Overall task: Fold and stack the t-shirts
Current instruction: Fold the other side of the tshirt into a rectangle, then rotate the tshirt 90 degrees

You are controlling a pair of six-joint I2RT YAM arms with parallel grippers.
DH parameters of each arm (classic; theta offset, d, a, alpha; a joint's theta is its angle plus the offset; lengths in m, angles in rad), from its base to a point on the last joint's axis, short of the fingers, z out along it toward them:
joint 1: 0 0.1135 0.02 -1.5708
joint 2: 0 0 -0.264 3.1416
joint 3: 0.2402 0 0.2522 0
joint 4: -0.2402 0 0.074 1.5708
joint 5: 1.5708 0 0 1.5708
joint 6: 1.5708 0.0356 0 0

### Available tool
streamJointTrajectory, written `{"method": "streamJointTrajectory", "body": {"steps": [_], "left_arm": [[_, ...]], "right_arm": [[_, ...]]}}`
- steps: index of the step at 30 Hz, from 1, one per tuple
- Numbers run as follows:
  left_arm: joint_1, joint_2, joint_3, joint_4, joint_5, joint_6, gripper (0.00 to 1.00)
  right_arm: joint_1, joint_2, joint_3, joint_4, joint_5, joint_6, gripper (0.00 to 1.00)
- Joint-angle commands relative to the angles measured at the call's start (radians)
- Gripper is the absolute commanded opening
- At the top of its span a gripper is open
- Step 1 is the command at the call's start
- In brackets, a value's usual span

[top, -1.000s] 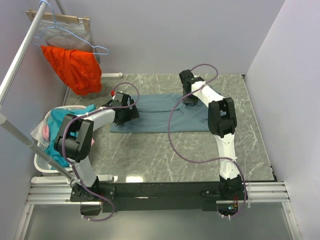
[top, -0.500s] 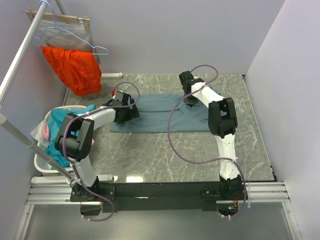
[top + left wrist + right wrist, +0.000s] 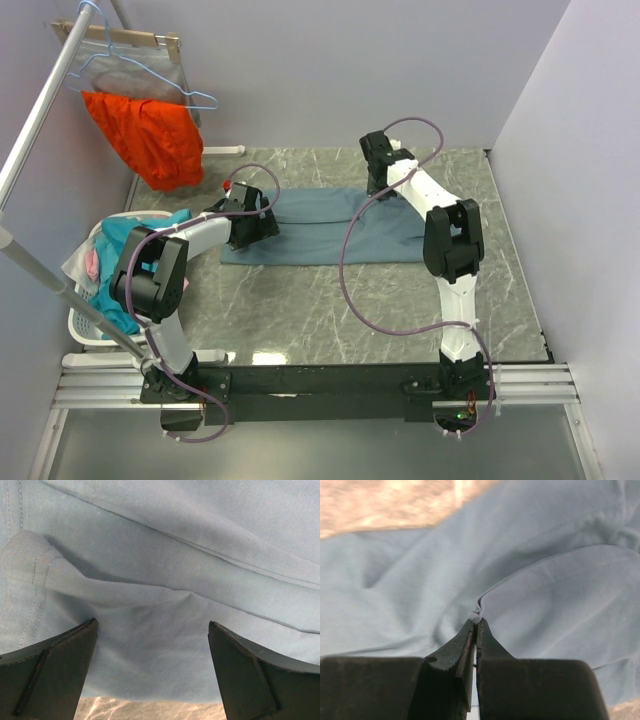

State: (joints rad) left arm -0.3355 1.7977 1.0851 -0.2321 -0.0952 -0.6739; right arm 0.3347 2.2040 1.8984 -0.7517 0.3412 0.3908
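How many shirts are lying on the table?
1. The slate-blue t-shirt lies flat in the middle of the table. The basket at the left holds bunched clothes, so more shirts may hide there.

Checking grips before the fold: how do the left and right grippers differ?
Left gripper is open, fingers spread above the shirt; right gripper is shut, pinching a pucker of it. Left works the shirt's left end, right its far edge. Both point at the same shirt.
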Motion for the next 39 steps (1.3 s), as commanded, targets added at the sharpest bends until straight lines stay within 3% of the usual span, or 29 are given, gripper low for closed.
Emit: {"method": "streamJointTrajectory", "body": {"steps": [1, 8, 9, 11, 12, 15, 19, 23, 29, 34, 39], "left_arm": [[-0.002, 0.051, -0.014, -0.064, 0.002, 0.002, 0.99], [-0.002, 0.052, -0.014, -0.069, -0.003, 0.000, 0.99], [-0.002, 0.052, -0.013, -0.069, -0.001, 0.002, 0.99], [-0.002, 0.052, -0.011, -0.070, -0.005, 0.002, 0.99], [-0.002, 0.051, -0.013, -0.072, -0.008, 0.002, 0.99], [-0.002, 0.008, -0.027, -0.069, -0.061, -0.024, 1.00], [0.000, -0.162, -0.079, -0.039, -0.207, -0.061, 0.99], [0.010, -0.282, -0.087, -0.042, -0.302, -0.084, 0.99], [0.021, -0.212, -0.056, -0.171, -0.322, -0.144, 0.99], [0.021, -0.233, -0.145, 0.011, -0.253, -0.122, 0.99], [0.021, -0.184, -0.067, 0.073, -0.210, -0.044, 1.00]], "right_arm": [[0.017, 0.013, 0.093, 0.012, -0.056, -0.013, 0.00], [0.023, 0.034, 0.114, 0.052, -0.110, -0.013, 0.01], [0.023, 0.057, 0.126, 0.029, -0.099, -0.015, 0.23], [0.023, 0.080, 0.165, -0.001, -0.071, -0.013, 0.37], [0.023, 0.089, 0.166, -0.020, -0.055, -0.009, 0.49], [0.021, 0.036, 0.099, 0.006, 0.059, 0.016, 0.67], [-0.006, -0.105, -0.126, 0.129, 0.081, 0.020, 0.72], [-0.066, -0.159, -0.197, 0.149, 0.036, 0.029, 0.73], [-0.129, -0.145, -0.228, 0.155, -0.053, 0.020, 0.73], [-0.129, -0.158, -0.258, 0.187, -0.122, 0.017, 0.73], [-0.145, -0.155, -0.263, 0.195, -0.154, 0.031, 0.73]]}}
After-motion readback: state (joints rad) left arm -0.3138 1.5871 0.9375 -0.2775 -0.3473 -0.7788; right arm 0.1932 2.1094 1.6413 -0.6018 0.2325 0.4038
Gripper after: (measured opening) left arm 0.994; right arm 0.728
